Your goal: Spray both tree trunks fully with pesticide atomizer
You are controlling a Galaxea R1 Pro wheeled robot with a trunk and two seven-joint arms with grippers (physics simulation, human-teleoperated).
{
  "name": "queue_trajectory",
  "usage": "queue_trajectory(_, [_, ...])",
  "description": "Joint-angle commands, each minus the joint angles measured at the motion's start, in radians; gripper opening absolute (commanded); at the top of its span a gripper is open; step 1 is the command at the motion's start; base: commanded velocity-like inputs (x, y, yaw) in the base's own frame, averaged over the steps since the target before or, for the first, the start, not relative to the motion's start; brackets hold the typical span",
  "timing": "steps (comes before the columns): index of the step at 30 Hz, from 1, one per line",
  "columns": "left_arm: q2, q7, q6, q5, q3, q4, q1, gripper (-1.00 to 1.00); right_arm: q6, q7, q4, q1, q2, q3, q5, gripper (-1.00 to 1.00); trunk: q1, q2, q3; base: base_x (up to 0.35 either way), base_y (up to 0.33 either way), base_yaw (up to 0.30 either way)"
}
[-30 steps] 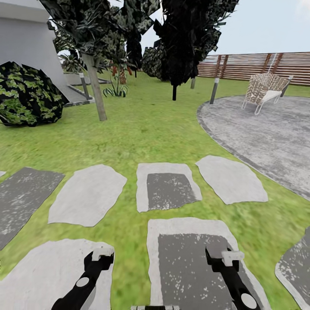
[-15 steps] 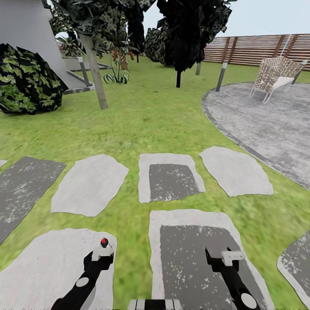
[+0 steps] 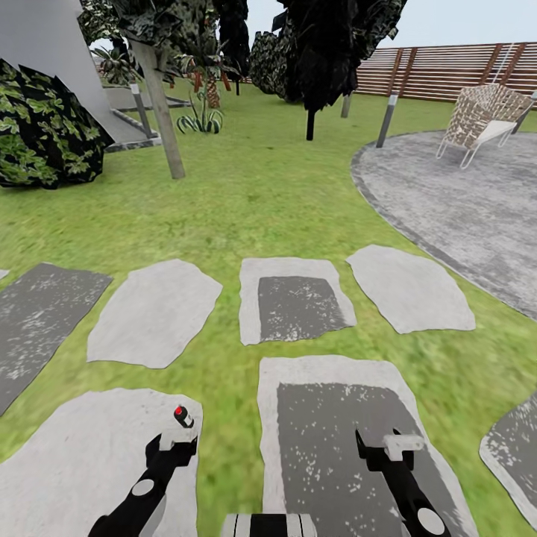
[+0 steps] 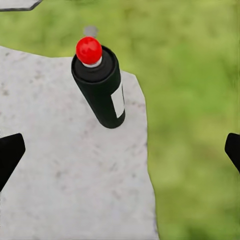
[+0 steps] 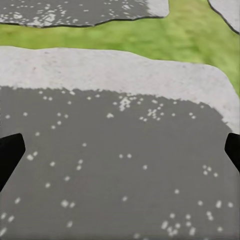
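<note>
Green lawn (image 3: 246,201) spreads ahead, crossed by pale grey stepping stones (image 3: 153,312) and bordered at 1 o'clock by a round gravel patio (image 3: 462,201) with a wicker chair (image 3: 481,119) before a brown slatted fence (image 3: 455,71). At 11 o'clock a tree (image 3: 160,30) rises on a pale grey-beige trunk (image 3: 160,115), with a leafy bush (image 3: 41,130) and a white house wall (image 3: 45,37) further toward 10 o'clock; an all-black tree (image 3: 321,45) stands at 12 o'clock. Low at 7 o'clock, the pesticide atomizer (image 3: 181,415) stands on a pale stone (image 3: 74,462) close to its grass edge, just ahead of the left gripper (image 3: 177,438). From the left wrist, it is a small black bottle (image 4: 100,85) with a red round cap and a white mark, tilted, between the widely spread fingertips (image 4: 10,152) and clear of both. The right gripper (image 3: 399,444) hangs at 5 o'clock over a dark-centred stone (image 3: 335,440), its fingertips (image 5: 10,150) likewise spread wide with nothing between them.
</note>
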Motion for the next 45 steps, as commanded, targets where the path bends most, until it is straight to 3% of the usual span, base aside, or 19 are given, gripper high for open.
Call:
queue_trajectory(1, [0.0, 0.0, 0.0, 0.0, 0.0, 0.001, 0.0, 1.0, 0.0, 0.0, 0.0, 0.0, 0.001, 0.0, 0.0, 1.0, 0.0, 0.0, 0.0, 0.019, 0.006, 0.0])
queue_trajectory(11, [-0.002, 0.0, 0.0, 0.0, 0.0, -0.002, 0.0, 1.0, 0.0, 0.0, 0.0, 0.0, 0.002, 0.001, 0.0, 1.0, 0.0, 0.0, 0.0, 0.172, 0.148, 0.0])
queue_trajectory(30, [-0.003, 0.0, 0.0, 0.0, -0.008, -0.008, 0.0, 1.0, 0.0, 0.0, -0.001, 0.0, 0.002, 0.002, 0.0, 1.0, 0.0, 0.0, 0.0, 0.111, 0.006, 0.066])
queue_trajectory(45, [-0.003, 0.0, 0.0, 0.0, -0.007, -0.005, 0.0, 1.0, 0.0, 0.0, -0.001, 0.0, 0.002, 0.0, 0.0, 1.0, 0.007, -0.004, -0.077, 0.0, 0.0, 0.001])
